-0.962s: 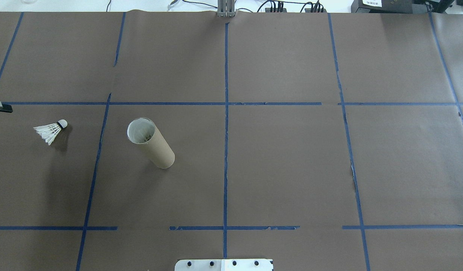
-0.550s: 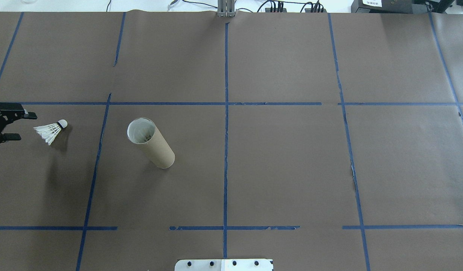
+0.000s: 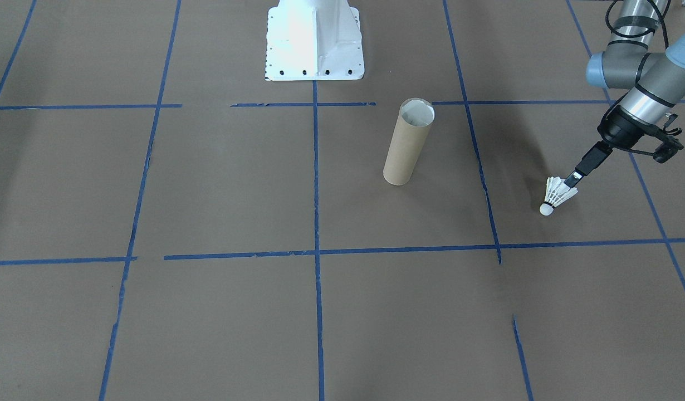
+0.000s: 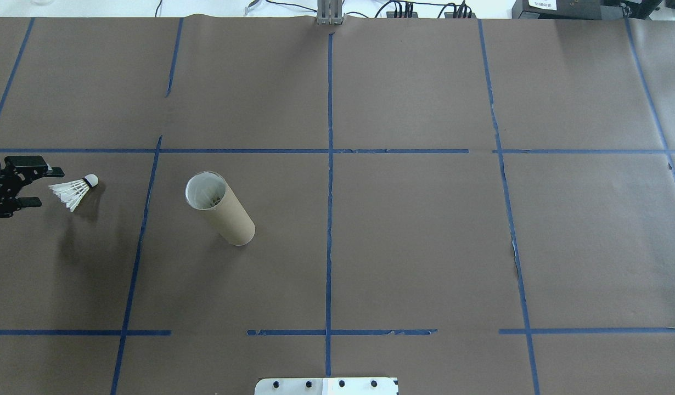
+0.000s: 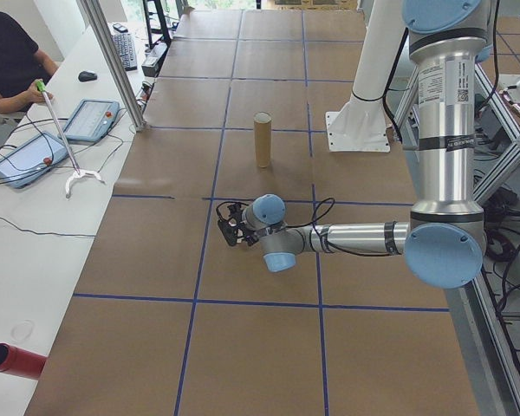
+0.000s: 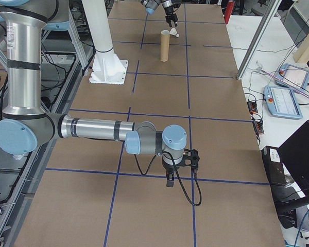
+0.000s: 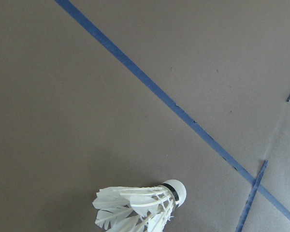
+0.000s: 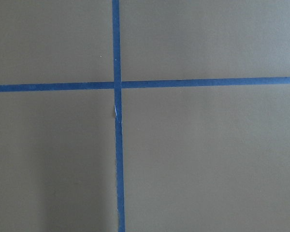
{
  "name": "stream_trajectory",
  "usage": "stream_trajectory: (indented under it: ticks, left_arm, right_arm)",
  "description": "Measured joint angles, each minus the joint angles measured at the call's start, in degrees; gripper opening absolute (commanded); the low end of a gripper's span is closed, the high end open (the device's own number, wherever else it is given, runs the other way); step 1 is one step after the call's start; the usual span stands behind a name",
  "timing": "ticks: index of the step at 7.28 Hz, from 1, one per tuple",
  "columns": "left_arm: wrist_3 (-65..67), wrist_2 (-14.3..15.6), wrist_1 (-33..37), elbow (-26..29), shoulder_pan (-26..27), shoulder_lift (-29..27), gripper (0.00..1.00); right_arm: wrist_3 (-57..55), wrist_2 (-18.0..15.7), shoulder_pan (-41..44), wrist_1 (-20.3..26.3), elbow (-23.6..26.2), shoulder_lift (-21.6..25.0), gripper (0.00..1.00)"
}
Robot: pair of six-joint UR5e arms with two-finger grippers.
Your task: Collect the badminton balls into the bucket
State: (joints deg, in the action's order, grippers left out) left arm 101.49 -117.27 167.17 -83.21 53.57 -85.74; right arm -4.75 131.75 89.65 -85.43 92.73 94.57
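Approach step, pick not yet made. Shuttlecock (image 4: 76, 190) lies on its side on the brown paper at the far left of the overhead view, just below the upper blue tape line; cork tip points right toward the tube, feather skirt points left toward the gripper.

Left gripper (image 4: 38, 187) sits at the left edge of the overhead view, fingers apart, one above and one below the feather end. It is just beside the skirt; overhead shows a thin gap. In the front-facing view the fingertip (image 3: 572, 179) appears at the skirt's rim, but contact cannot be confirmed. Left wrist view shows the shuttlecock (image 7: 141, 207) at bottom centre, no fingers in frame.

Bucket (image 4: 219, 207) stands upright, right of the shuttlecock and across a blue tape line, mouth open, pale inside; something pale seems to lie inside, too small to tell.

Right gripper (image 6: 171, 177) shows only in the right side view, low over bare paper near a tape cross, well apart from the work. Whether it is apart or together cannot be told.

Next move, as judged: advance the left fingers around the skirt or cork, close gently since feathers crush, lift, carry over the tube mouth, release cork-down.
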Motion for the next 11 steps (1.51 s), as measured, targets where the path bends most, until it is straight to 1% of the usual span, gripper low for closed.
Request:
stream_trajectory:
  ticks: [1,2,3,4,5,6,9,10,11]
  left_arm:
    - [0.0,0.1,0.4,1.7,-0.3,-1.6,1.00]
    - [0.0,0.1,0.5,3.1,-0.5,-2.9,0.92]
    - [0.0,0.1,0.6,3.9,-0.9,-3.9,0.66]
    - [0.0,0.1,0.6,4.3,-1.1,-4.3,0.35]
    - [-0.1,0.0,0.6,4.5,-1.3,-4.4,0.11]
    - [-0.1,0.0,0.6,4.6,-1.3,-4.5,0.00]
    - [-1.0,-0.9,1.6,4.5,-1.3,-4.2,0.00]
    - [-1.3,-3.5,2.2,3.6,-1.2,-4.0,0.00]
    - [-1.3,-8.0,2.3,2.2,-0.7,-3.9,0.00]
  right_arm:
    - [0.0,0.0,0.0,0.0,0.0,0.0,1.00]
    - [0.0,0.0,0.0,0.0,0.0,0.0,1.00]
    - [0.0,0.0,0.0,0.0,0.0,0.0,1.00]
    - [0.0,0.0,0.0,0.0,0.0,0.0,1.00]
    - [0.0,0.0,0.0,0.0,0.0,0.0,1.00]
    - [0.0,0.0,0.0,0.0,0.0,0.0,1.00]
    - [0.0,0.0,0.0,0.0,0.0,0.0,1.00]
    - [0.0,0.0,0.0,0.0,0.0,0.0,1.00]
    - [0.0,0.0,0.0,0.0,0.0,0.0,1.00]
